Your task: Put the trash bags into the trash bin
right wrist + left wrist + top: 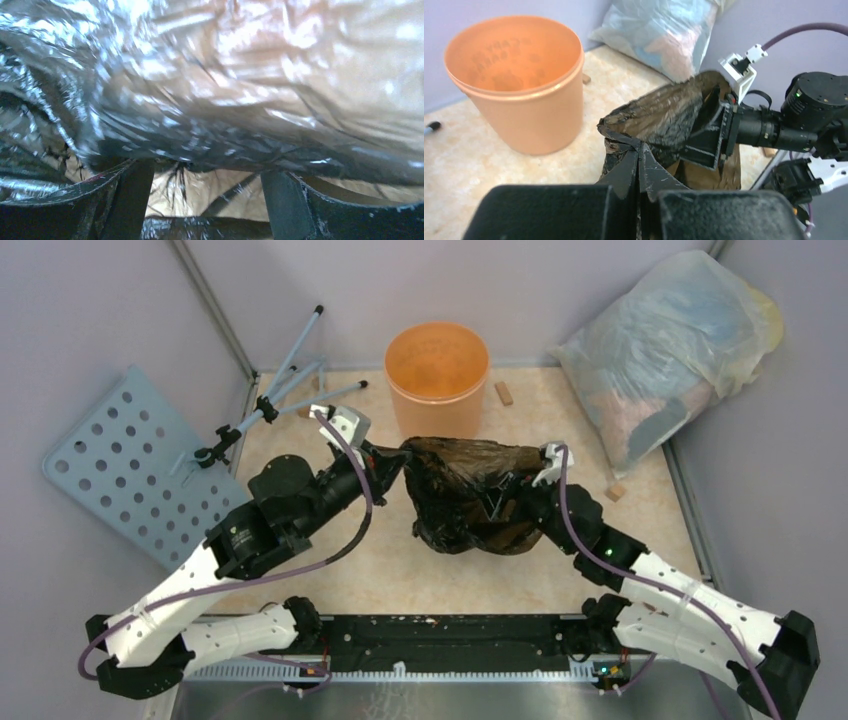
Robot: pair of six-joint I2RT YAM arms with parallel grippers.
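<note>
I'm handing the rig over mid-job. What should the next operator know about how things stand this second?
Left gripper: shut on the rim of the thin crinkled black plastic bag.
Right gripper: fingers spread at the bag's opposite side, with film lying across them and no clear pinch.
Round orange plastic bucket: upright, empty, just beyond the bag.
Done: the bag is taken at its rim and stretched between the two grippers.
Left: confirm the right-side hold, carry the bag over the bucket and drop it in.
</note>
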